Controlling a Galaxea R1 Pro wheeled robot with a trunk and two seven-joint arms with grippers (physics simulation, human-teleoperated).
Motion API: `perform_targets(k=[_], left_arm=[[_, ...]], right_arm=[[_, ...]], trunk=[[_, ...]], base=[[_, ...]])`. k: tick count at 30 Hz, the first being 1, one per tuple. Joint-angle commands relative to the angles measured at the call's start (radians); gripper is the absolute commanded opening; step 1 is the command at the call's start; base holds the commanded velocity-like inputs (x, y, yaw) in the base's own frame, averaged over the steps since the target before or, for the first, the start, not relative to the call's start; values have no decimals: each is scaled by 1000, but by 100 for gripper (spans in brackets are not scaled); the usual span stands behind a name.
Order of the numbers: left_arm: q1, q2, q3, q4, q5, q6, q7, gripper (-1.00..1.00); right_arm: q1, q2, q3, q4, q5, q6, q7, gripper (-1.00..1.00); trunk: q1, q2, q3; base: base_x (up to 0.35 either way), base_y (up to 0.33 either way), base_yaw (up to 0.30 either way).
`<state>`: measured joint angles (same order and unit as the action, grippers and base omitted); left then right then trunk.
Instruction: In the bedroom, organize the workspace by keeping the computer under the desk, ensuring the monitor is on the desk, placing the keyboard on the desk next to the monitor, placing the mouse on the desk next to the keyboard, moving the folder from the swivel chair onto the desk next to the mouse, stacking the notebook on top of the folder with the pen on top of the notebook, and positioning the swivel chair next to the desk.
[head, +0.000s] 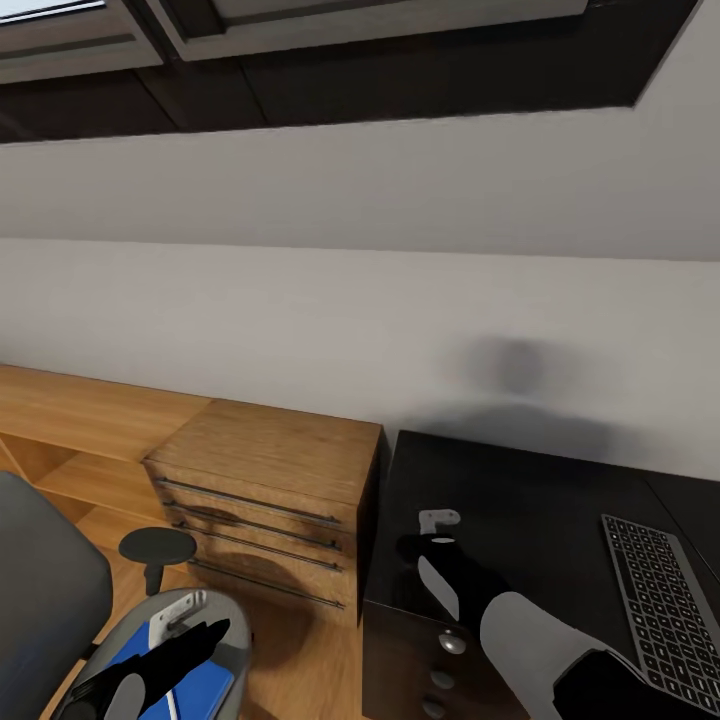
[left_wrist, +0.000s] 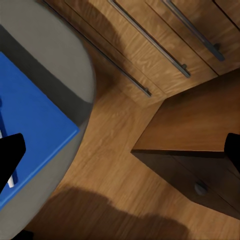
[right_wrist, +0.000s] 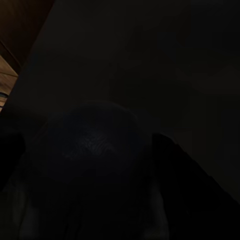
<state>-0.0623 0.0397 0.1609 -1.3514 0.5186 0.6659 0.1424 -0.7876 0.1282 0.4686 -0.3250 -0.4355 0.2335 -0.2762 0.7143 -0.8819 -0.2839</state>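
**Desk beside dresser, chair at the left**

The desk (head: 520, 500) stood against the wall at the right, with the keyboard (head: 660, 590) lying on its top near the right edge. Its drawer unit (head: 420, 660) sat under the left end. Just left of the desk stood the wooden dresser (head: 270, 490), also against the wall. Left of and in front of the dresser was the swivel chair (head: 50, 600), and the folder (head: 195, 690) lay on its seat, with the pen (left_wrist: 11, 180) on the folder.

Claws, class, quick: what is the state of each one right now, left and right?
Left claw: open, holding nothing, hovering above the gap between the swivel chair and the desk.
Right claw: over the desk; state cannot be told.
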Motion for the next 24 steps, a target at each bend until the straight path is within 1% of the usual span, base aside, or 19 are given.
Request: perform_targets(k=[1, 7, 18, 20, 23, 24], left_arm=[[-1, 0, 0, -1, 11, 4, 8, 100], [-1, 0, 0, -2, 10, 2, 6, 100], [-1, 0, 0, 0, 6, 1, 3, 100], [-1, 0, 0, 0, 6, 1, 4, 100], [-1, 0, 0, 6, 5, 0, 4, 100], [-1, 0, 0, 9, 4, 0, 5, 100]], right_arm=[[-1, -1, 8, -2, -8, 6, -9, 100], [-1, -1, 8, -2, -8, 6, -8, 100], [-1, -3, 6, -12, -6, -2, -8, 100], [-1, -4, 5, -26, -6, -3, -8, 100], [1, -7, 3, -75, -5, -4, -11, 100], [3, -8, 3, -111, -5, -4, -14, 100]], trunk=[[0, -1, -1], [0, -1, -1], [-42, 76, 33], [-50, 90, 39], [-61, 111, 49], [-65, 118, 52]], base=[[0, 0, 0], [0, 0, 0], [0, 0, 0], [0, 0, 0], [0, 0, 0], [0, 0, 0]])
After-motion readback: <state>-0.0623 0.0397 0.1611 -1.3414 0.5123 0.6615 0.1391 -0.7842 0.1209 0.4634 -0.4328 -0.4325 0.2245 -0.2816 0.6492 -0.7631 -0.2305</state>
